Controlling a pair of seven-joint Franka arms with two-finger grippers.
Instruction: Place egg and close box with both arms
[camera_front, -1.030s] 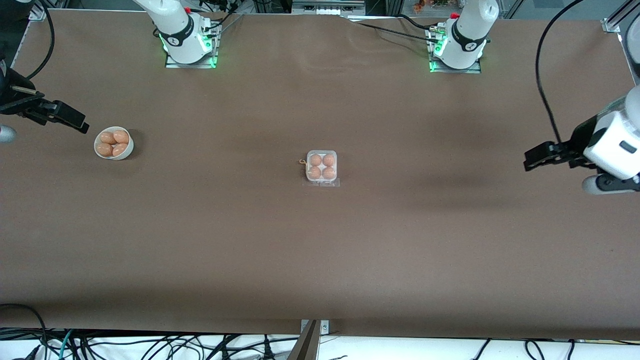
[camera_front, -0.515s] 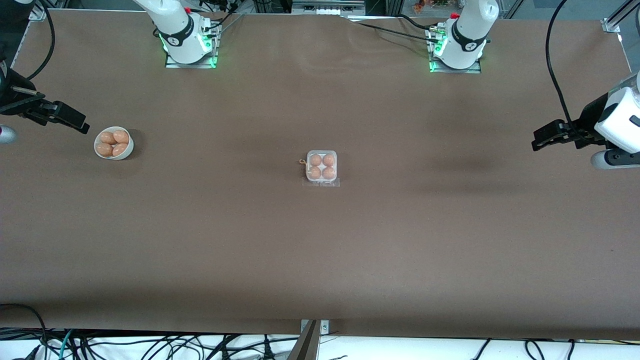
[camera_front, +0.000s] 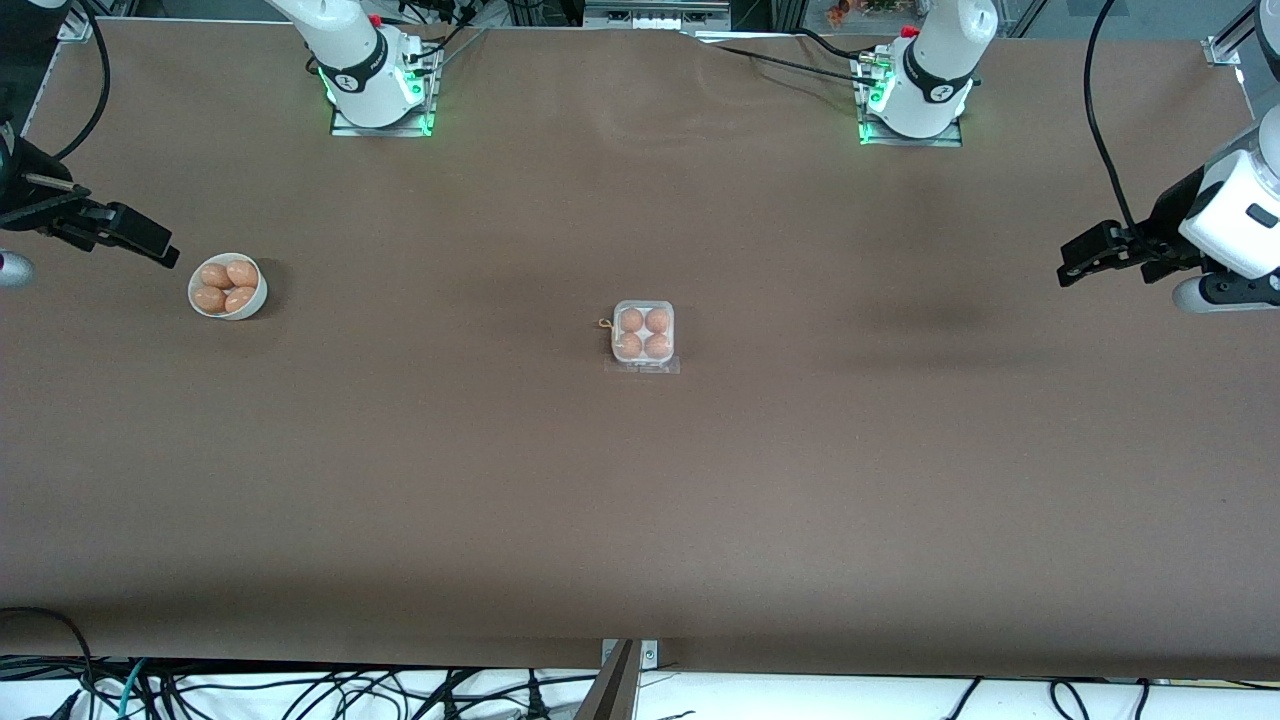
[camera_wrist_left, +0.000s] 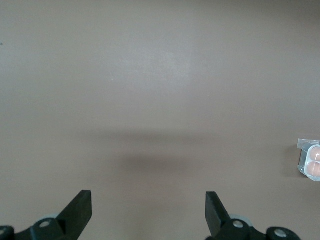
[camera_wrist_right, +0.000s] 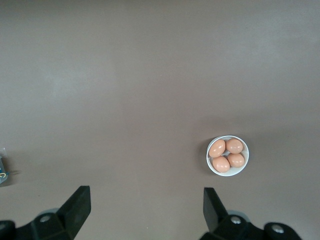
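The box (camera_front: 643, 334) sits mid-table, a small white carton with its clear lid down over several brown eggs. Its edge also shows in the left wrist view (camera_wrist_left: 310, 159). No egg is held by either gripper. My left gripper (camera_front: 1078, 266) is open and empty, up in the air over the table's left-arm end; its jaws (camera_wrist_left: 148, 210) stand wide apart over bare table. My right gripper (camera_front: 160, 250) is open and empty in the air at the right-arm end, beside the bowl, and shows in its wrist view (camera_wrist_right: 146, 207).
A round white bowl (camera_front: 228, 287) holding several brown eggs stands near the right-arm end, also in the right wrist view (camera_wrist_right: 227, 155). A clear flap lies on the table by the box (camera_front: 645, 367). Black cables hang from both arms.
My left gripper has moved a short way level over the left-arm end of the table. The right arm, box and bowl have not moved.
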